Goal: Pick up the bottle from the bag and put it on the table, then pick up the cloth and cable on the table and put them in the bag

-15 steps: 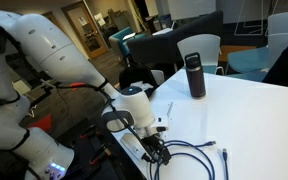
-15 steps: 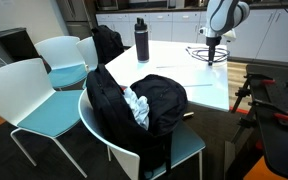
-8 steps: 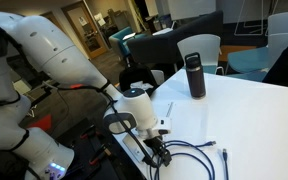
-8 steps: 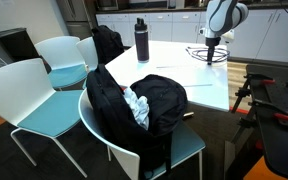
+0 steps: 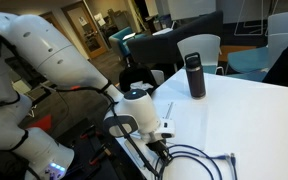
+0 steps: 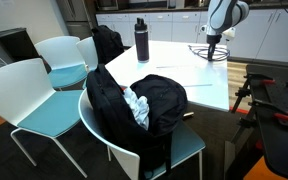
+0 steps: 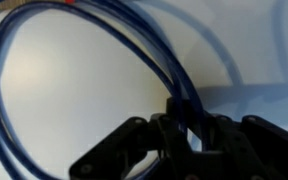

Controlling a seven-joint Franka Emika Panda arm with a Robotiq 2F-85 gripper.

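Note:
A blue cable (image 5: 199,160) lies in loops on the white table (image 5: 254,110). My gripper (image 5: 161,148) points down over the near end of those loops. In the wrist view the gripper (image 7: 189,125) is shut on strands of the cable (image 7: 177,91), which run up between the dark fingers. The dark bottle (image 5: 194,75) stands upright on the table, apart from the gripper. In an exterior view the black bag (image 6: 164,100) sits on a chair with a white cloth (image 6: 137,106) crumpled in its opening. There the gripper (image 6: 214,42) and cable (image 6: 208,51) are at the table's far end, to the right of the bottle (image 6: 142,40).
Light blue chairs (image 6: 29,95) stand beside the table (image 6: 174,70), and a second dark bag (image 6: 108,44) rests on a far chair. A pen-like object (image 5: 168,108) lies on the table between the bottle and the gripper. The robot's white arm (image 5: 54,55) reaches in over the table edge.
The jaws have gone from open to shut on the cable strands. The cable loops have shifted a little on the table. Bottle, bag and cloth have not moved.

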